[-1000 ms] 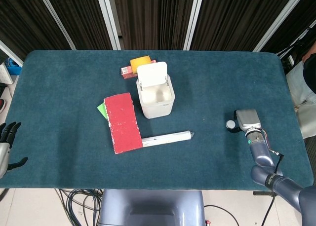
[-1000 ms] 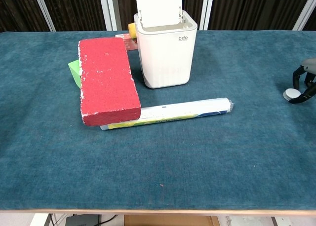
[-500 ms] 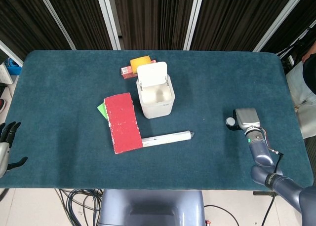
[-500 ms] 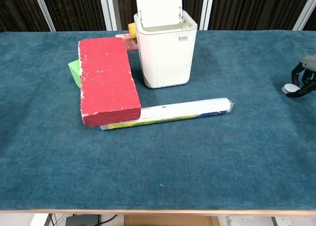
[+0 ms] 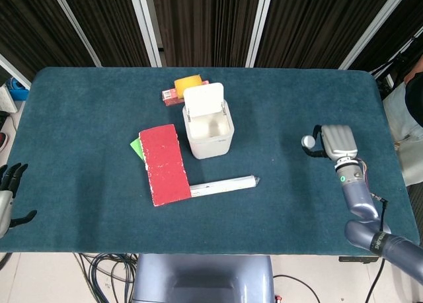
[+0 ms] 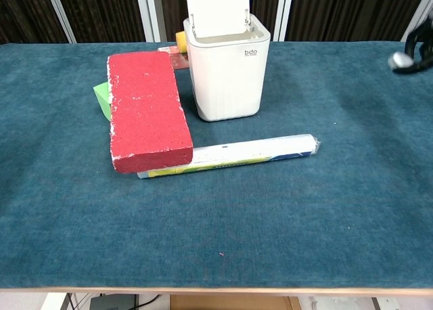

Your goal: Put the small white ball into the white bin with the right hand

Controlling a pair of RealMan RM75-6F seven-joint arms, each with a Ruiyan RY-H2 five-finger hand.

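My right hand [image 5: 330,144] holds the small white ball [image 5: 308,142] pinched at its fingertips, the fingers curled in narrowly around it. In the chest view the ball [image 6: 400,61] sits clear above the tabletop [image 6: 304,208], at the far right edge of the picture, with only dark bits of my fingers [image 6: 427,49] showing beside it. My forearm runs back from the hand toward the near right corner.

The white bin [image 5: 208,129] stands well apart to the left of the ball, near the middle of the tabletop [image 5: 86,104], its lid tipped up and open at the back. Just beside the bin on its left lies a red block [image 5: 163,163], with a green piece [image 5: 137,146] peeking out from under its far left side. A white rolled tube [image 5: 225,184] lies in front of the bin, one end tucked under the block. Behind the bin sit a yellow thing [image 5: 186,83] and a pink box [image 5: 171,96], touching each other.

My left hand [image 5: 9,192] hangs off the near left edge, fingers spread apart and holding nothing.
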